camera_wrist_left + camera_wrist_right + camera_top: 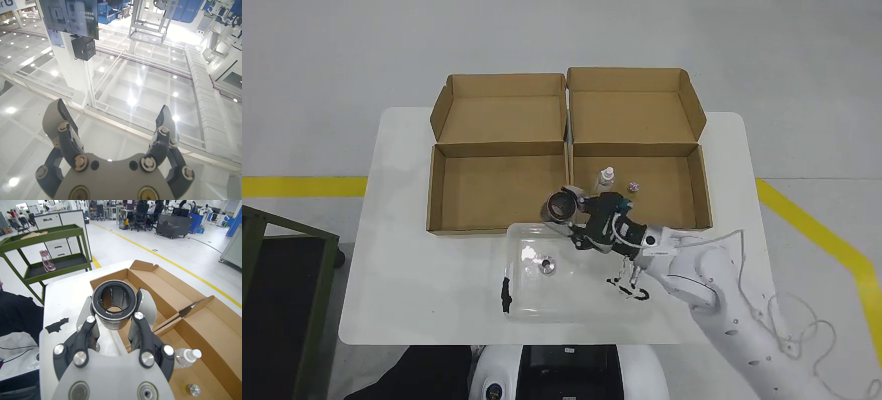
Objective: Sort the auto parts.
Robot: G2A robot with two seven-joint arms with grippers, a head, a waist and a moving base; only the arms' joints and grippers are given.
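Right tool point(114, 298) is clamped on a linear bearing point(113, 321), a steel sleeve with black end rings, its bore pointing up. It hangs over the near inner corner of the left cardboard box point(497, 185), just beside the wall shared with the right cardboard box point(672, 190). Both boxes sit side by side along the far edge of the desk point(402, 250).

Left tool point(112, 105) has its fingers apart and holds nothing; it points up at the ceiling.

Done so far: the right box holds a small white bottle point(603, 180) and a little round metal piece point(634, 185), both about midway between its near and far walls. No part lies in the left box yet, going by the top view.

Left to do: the clear tray point(572, 300) at the middle of the desk's near edge has a small silver part point(547, 266) in it. A black scrap point(506, 297) lies at the tray's rim, and a dark wiry piece point(627, 290) sits partly under the right arm.

Judgement: roughly halfway. The bearing looks close to release, and one item waits in the tray.
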